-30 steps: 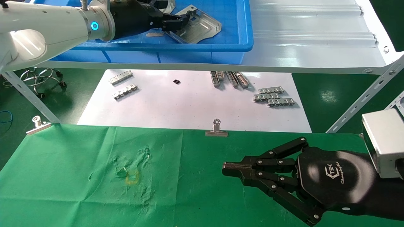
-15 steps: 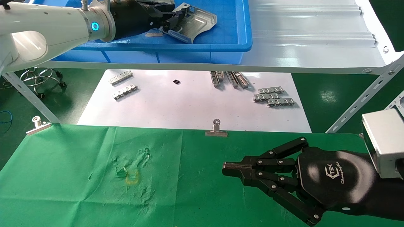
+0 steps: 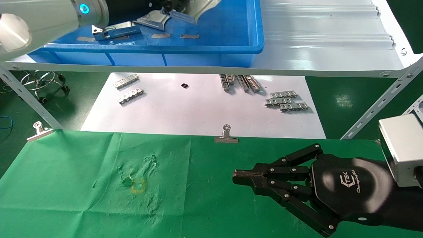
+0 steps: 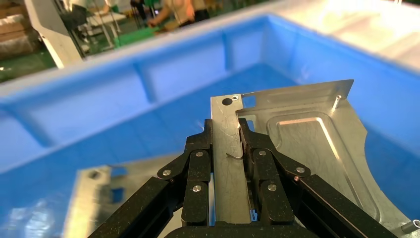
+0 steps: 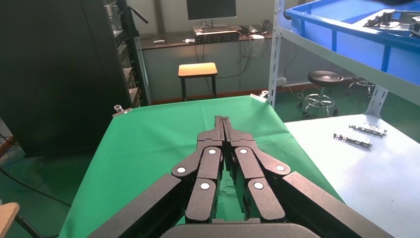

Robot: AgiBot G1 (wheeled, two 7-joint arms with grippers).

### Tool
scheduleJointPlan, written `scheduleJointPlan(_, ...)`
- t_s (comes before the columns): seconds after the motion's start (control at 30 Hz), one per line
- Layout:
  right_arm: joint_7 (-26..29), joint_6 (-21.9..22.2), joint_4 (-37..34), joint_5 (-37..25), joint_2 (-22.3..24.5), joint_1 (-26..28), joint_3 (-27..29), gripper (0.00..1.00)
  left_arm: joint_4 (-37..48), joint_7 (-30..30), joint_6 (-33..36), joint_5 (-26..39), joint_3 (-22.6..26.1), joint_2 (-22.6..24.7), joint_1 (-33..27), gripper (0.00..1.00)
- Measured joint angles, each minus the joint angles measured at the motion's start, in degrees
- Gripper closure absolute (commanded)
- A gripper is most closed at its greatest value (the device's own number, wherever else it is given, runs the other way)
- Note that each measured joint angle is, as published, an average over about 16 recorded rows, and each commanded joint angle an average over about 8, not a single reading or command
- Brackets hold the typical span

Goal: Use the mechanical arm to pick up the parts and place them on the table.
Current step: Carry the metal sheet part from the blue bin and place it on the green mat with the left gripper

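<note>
My left gripper [image 4: 226,131] is shut on the flange of a shiny silver part [image 4: 307,148] and holds it above the floor of the blue bin [image 4: 173,74]. In the head view the left arm, with its glowing blue ring [image 3: 84,8], is at the top left, and the held part [image 3: 205,4] is cut by the top edge. Two more silver parts [image 3: 115,30] [image 3: 155,19] lie in the bin. My right gripper [image 3: 238,175] is shut and empty, high over the green cloth table [image 3: 82,205], right of its yellow mark [image 3: 138,185].
The blue bin [image 3: 214,49] stands on the white metal shelf [image 3: 330,39]. Below lies a white paper sheet [image 3: 198,109] with toothed metal strips [image 3: 287,100] [image 3: 130,89]. Binder clips [image 3: 226,135] [image 3: 39,130] grip the cloth's far edge.
My left gripper has risen with the part, up and toward the view's top-left, uncovering other parts on the bin floor. The right arm has not moved.
</note>
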Motion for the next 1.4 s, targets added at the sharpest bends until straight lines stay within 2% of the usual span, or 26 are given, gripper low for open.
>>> scheduleJointPlan(0.27,0.00,0.00,0.00,0.00,0.00,0.00,-0.01,1.00,-1.63,5.64,15.83,-4.49,-2.52,-7.31,0.05,1.00)
scheduleJointPlan(0.47,-0.01,0.00,0.00,0.01,0.00,0.00,-0.01,1.00,-4.21,12.90,31.22,-6.79,-3.51,-13.97,1.44,1.00)
scheduleJointPlan(0.67,-0.01,0.01,0.00,0.01,0.01,0.00,-0.02,1.00,-9.00,20.54,41.07,-8.70,-2.95,-20.25,4.27,1.00)
scheduleJointPlan(0.83,-0.01,0.01,0.00,0.01,0.01,0.01,-0.02,1.00,-15.55,26.04,44.42,-11.24,-1.01,-25.82,8.20,1.00)
scheduleJointPlan(1.1,-0.01,0.01,0.00,0.02,0.01,0.01,-0.03,1.00,-25.42,32.93,44.48,-14.67,4.79,-33.77,15.69,1.00)
scheduleJointPlan(1.23,-0.02,0.01,0.00,0.02,0.01,0.01,-0.03,1.00,-27.51,36.88,44.19,-14.33,8.36,-35.85,18.67,1.00)
scheduleJointPlan(1.4,-0.02,0.01,0.00,0.02,0.01,0.01,-0.04,1.00,-26.75,42.21,43.89,-12.37,12.52,-35.86,21.15,1.00)
